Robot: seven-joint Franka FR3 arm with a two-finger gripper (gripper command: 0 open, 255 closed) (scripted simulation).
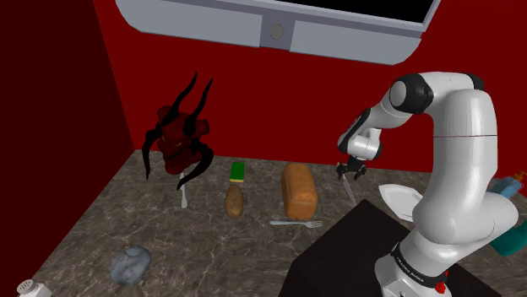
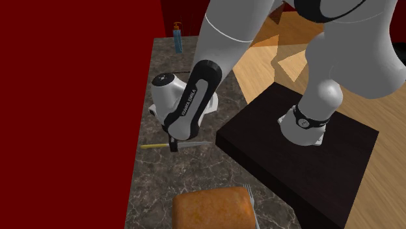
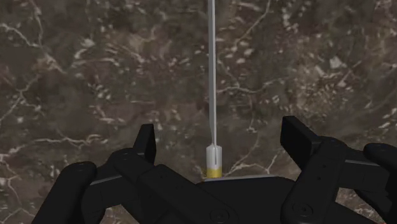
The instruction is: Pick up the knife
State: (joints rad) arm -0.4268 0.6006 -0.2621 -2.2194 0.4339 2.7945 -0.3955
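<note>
**Open gripper over the knife**

The arm (image 1: 456, 152) arches up from its stand (image 1: 355, 253) and bends down, so the gripper (image 3: 219, 133) points at the marble counter (image 3: 76, 76). Its fingers are spread wide and touch nothing. The knife (image 3: 212, 95) lies on the counter between them. In the second exterior view its yellow handle points to nine o'clock. In the shoulder view a white plate (image 1: 397, 199) sits at four o'clock of the gripper. The forearm lettering (image 2: 185, 107) reads "FRANKA EMIKA".

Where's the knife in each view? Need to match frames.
Shoulder view: knife right of centre, under the tool.
Second exterior view: knife left of centre, on the counter, under the tool.
Wrist view: knife between the tool's open fingers, untouched.
Shared landmark: the marbled counter.
</note>
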